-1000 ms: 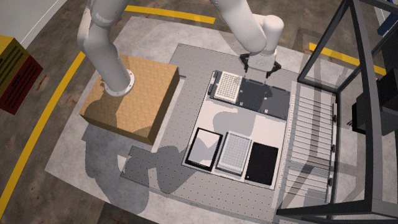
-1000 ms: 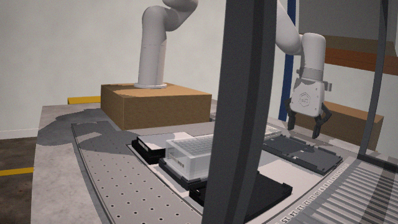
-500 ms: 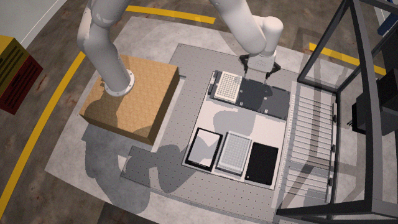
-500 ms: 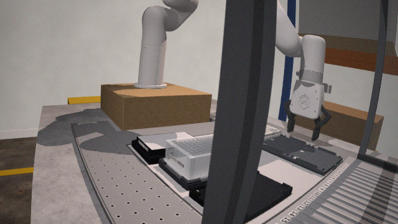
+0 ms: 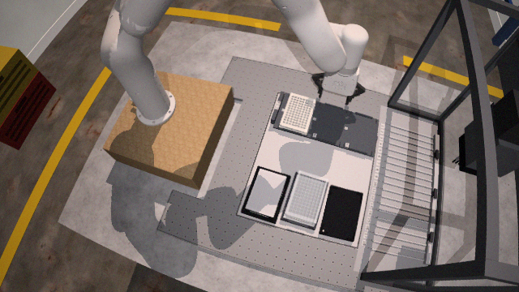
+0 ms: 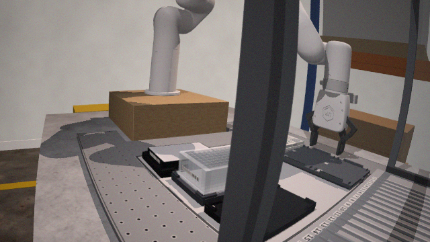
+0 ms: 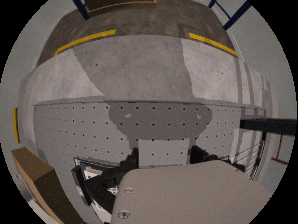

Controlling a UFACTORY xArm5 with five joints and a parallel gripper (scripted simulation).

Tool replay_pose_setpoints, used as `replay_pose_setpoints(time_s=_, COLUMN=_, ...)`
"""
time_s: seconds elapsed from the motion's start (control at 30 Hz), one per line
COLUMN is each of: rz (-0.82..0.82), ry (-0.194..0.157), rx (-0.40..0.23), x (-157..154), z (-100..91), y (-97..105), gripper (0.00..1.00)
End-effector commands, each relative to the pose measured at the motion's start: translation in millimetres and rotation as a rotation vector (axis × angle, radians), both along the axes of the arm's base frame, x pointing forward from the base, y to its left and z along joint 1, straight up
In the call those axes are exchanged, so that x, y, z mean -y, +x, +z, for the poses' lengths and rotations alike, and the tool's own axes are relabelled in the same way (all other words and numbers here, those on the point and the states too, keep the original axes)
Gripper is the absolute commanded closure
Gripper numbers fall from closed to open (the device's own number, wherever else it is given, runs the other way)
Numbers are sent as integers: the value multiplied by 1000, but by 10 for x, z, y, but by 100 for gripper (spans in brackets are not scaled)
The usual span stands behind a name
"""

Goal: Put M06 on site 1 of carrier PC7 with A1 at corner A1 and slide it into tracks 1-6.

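Looking from top: carrier point(image 5: 362, 135) point(image 6: 349, 169) flat on apron, short of rails point(image 5: 409, 162) point(image 6: 379, 205), M06 point(image 5: 298, 113) point(image 6: 295, 142) on handle-end site. Exterior: claw point(image 5: 338, 95) point(image 6: 326, 148) point(image 7: 165, 156) wide, empty; carrier probably light, stiff, best gripped by side edges. Wrist: fingers apart, nothing between.

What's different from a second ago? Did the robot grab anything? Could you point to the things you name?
The fingers point(image 5: 334, 98) point(image 6: 326, 148) have come down slightly beside the carrier point(image 5: 362, 134) point(image 6: 329, 165) point(image 7: 80, 185). Nothing was taken hold of or let go; they are wide open, as before. The carrier, the plate on it point(image 5: 298, 113) point(image 6: 295, 142) point(image 7: 93, 172) and the three nests haven't visibly moved.
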State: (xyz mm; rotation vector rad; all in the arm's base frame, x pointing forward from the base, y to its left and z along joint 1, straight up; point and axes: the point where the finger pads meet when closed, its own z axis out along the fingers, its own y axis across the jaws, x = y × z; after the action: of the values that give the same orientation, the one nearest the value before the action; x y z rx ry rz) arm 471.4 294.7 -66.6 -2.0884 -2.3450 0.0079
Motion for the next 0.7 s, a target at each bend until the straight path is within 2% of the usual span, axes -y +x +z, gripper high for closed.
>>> replay_pose_setpoints(time_s=0.0, rz=0, ry=2, rx=4, x=-9, z=-4, y=15, gripper=0)
replay_pose_setpoints(time_s=0.67, rz=0, ry=2, rx=4, x=1, z=-37, y=16, gripper=0)
